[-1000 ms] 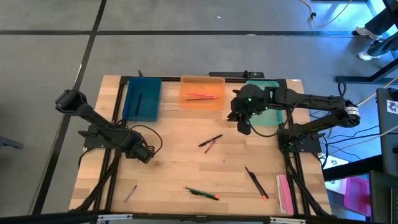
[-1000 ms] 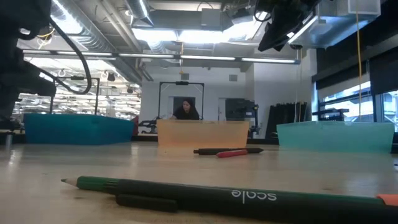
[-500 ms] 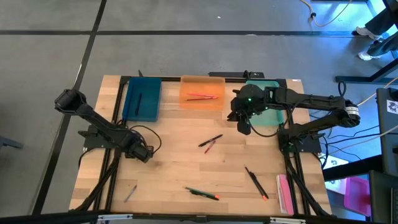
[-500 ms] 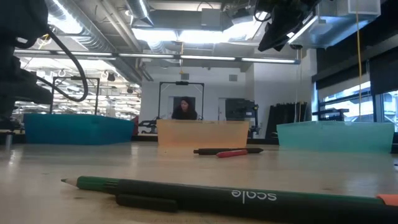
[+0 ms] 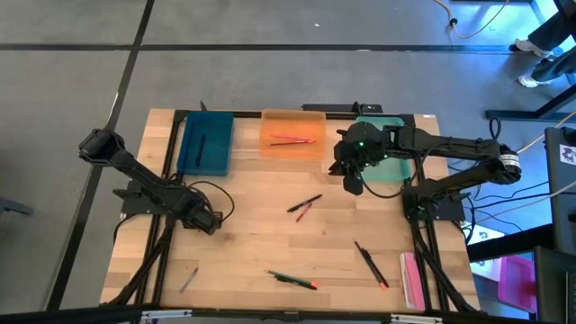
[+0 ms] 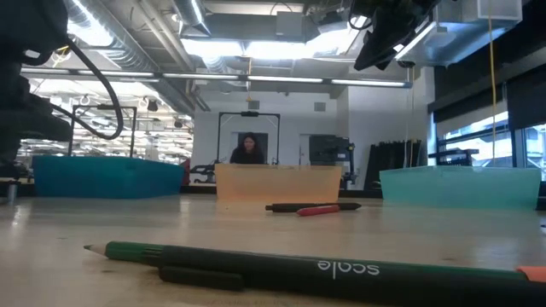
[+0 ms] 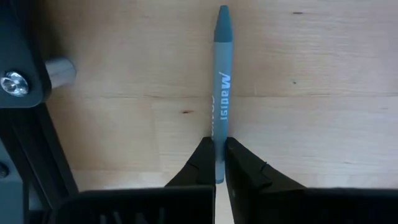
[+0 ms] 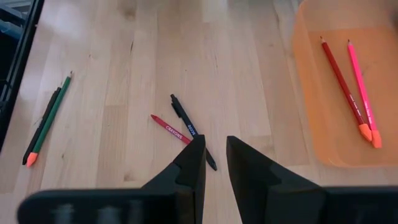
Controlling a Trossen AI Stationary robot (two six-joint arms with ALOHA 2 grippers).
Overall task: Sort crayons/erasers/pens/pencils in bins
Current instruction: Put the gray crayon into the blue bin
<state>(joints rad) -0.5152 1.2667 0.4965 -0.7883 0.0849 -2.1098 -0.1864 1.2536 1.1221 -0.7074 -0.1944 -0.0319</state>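
My left gripper [image 5: 212, 224] stands at the table's left side, pointing down, shut on a grey-blue crayon [image 7: 221, 87] that lies on the wood. My right gripper [image 5: 353, 183] hangs above the table beside the mint green bin [image 5: 393, 167]; its fingers [image 8: 216, 158] stand slightly apart with nothing between them. The teal-blue bin [image 5: 205, 142] holds one dark stick. The orange bin [image 5: 292, 133] holds a red and a pink pencil [image 8: 348, 81]. My left gripper pinches the crayon between its two fingers, one on each long side, close to the blunt end [image 7: 219, 142]. The fingers come from above, pointing down. The crayon lies flat on the table, its tip [image 7: 223, 14] pointing away from the fingers.
Loose on the wood: a black pen and red crayon [image 5: 304, 207] at the middle, a green pencil with a black stick [image 5: 292, 280] near the front edge, a black pen [image 5: 370, 264] at front right, a grey stick [image 5: 188, 279] at front left, a pink flat thing [image 5: 411, 279].
In the low view the left arm and its cable loop have dropped a little. Nothing else has visibly changed.
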